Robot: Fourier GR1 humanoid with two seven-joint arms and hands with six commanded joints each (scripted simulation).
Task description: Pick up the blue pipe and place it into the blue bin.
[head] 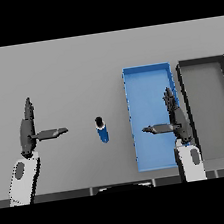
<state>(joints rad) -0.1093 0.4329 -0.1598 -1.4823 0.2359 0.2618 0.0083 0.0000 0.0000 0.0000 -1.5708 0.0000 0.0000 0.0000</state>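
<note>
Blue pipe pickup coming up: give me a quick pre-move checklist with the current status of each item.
1. Blue pipe on the table, free of both hands: ok.
2. Right hand open, holding nothing: ok.
3. Left hand open, well to the pipe's left: ok.
4. Blue bin shows nothing inside: ok.
5. Right hand over the bin, not yet at the pipe: not ok.
6. Black bin beside the blue one, off the direct pipe-to-bin path: ok.
</note>
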